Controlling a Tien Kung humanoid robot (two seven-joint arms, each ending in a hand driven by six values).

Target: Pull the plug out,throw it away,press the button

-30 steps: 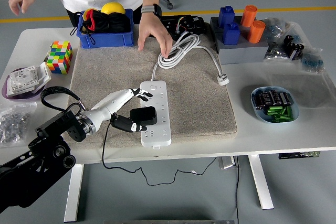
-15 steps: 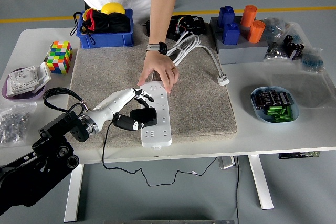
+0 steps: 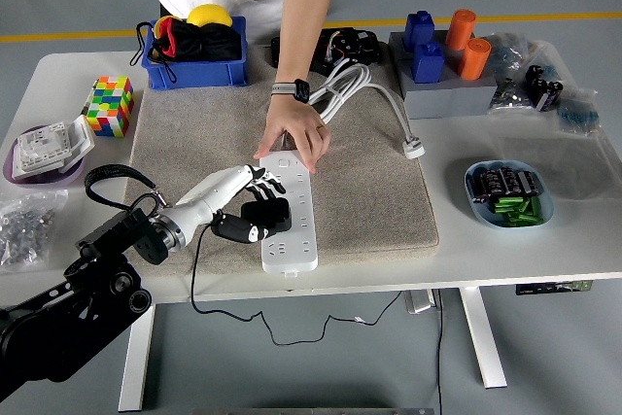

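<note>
A white power strip (image 3: 292, 216) lies on the beige mat (image 3: 360, 191) near the table's front. A black plug (image 3: 268, 215) sits on its left side, with a thin black cable running off the table edge. My left hand (image 3: 255, 203) is shut on the black plug, thumb below and fingers above. A person's hand (image 3: 294, 140) presses down on the far end of the strip. My right arm is out of view.
A coiled white cable (image 3: 340, 89) with a white plug (image 3: 414, 149) lies behind the strip. A blue bin (image 3: 190, 51), a Rubik's cube (image 3: 109, 105), a switch plate (image 3: 49, 148), blue and orange blocks (image 3: 442, 46) and a bowl of batteries (image 3: 508, 192) ring the mat.
The person's hand moved from the white cable down onto the far end of the power strip and holds it. My left hand has closed tighter around the black plug.
</note>
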